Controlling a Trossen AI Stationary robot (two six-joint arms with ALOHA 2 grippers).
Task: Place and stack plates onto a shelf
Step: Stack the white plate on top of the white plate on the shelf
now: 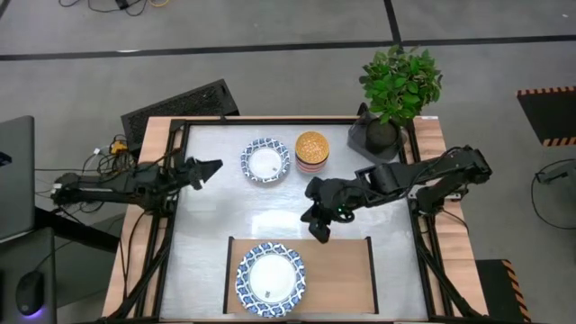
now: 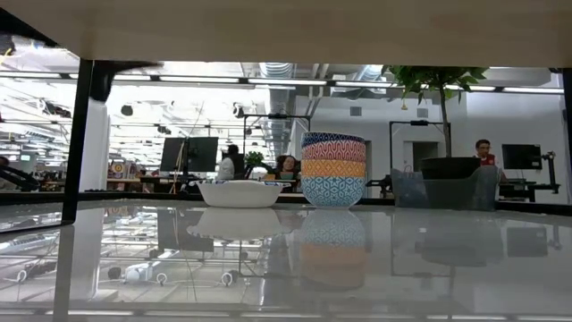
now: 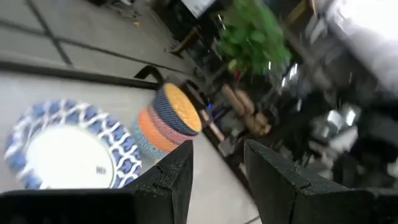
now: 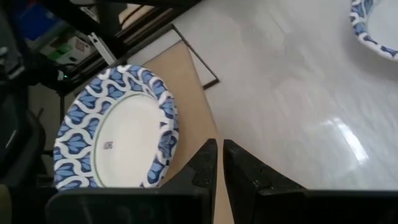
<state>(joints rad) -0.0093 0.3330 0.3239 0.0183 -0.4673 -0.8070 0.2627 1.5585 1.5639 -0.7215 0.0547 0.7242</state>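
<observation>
Resting on shelf (image 1: 346, 274): one plate (image 1: 270, 279)

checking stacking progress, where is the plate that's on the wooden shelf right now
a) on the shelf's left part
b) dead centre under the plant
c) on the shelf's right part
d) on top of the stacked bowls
a: in the high view the plate lies on the left part of the shelf, whose right part is bare wood; another plate sits on the table beside the stacked bowls.
</observation>
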